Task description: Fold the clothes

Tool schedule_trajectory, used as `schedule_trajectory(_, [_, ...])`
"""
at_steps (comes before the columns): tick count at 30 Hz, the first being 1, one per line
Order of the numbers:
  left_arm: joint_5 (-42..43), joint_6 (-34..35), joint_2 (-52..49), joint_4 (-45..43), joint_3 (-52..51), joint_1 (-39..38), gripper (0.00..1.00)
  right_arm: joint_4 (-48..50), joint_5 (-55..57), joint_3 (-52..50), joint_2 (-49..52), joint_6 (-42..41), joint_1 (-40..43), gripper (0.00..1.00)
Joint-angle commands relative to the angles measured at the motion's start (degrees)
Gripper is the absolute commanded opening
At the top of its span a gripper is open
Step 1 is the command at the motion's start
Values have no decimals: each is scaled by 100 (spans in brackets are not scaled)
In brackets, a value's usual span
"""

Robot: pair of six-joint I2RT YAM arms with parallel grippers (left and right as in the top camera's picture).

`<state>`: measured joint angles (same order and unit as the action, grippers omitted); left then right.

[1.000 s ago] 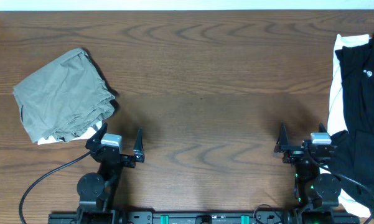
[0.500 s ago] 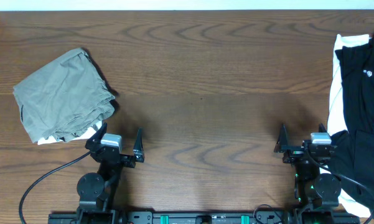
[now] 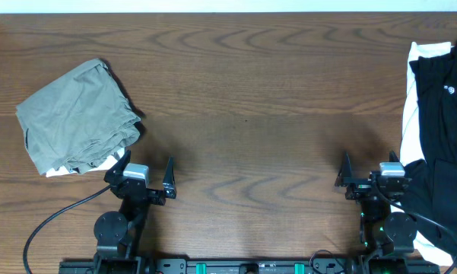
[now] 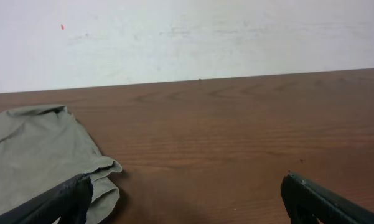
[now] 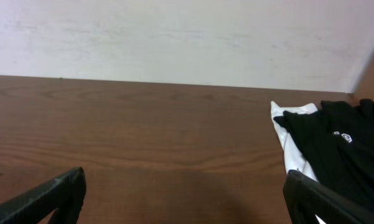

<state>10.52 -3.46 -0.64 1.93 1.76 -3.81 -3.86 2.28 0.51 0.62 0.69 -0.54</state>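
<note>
A folded olive-grey garment lies at the left of the table, with a white piece peeking out under its near edge; it also shows in the left wrist view. A pile of black clothes with a small white logo lies over a white piece at the right edge; it also shows in the right wrist view. My left gripper is open and empty at the near edge, just right of the olive-grey garment. My right gripper is open and empty, just left of the black pile.
The brown wooden table stretches between the two piles. A black cable runs from the left arm's base across the near left of the table. A pale wall stands beyond the far edge.
</note>
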Motion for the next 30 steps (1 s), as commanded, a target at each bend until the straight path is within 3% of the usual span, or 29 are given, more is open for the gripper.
schedule_trajectory(1, [52, -81, -2, 96, -153, -17, 98, -7, -20, -24, -35, 68, 48, 99])
schedule_trajectory(27, [57, -68, -2, 31, -153, -17, 98, 236, 243, -20, -33, 70, 48, 99])
schedule_trajectory(30, [55, 356, -2, -28, -153, -17, 98, 155, -31, -20, -33, 44, 48, 99])
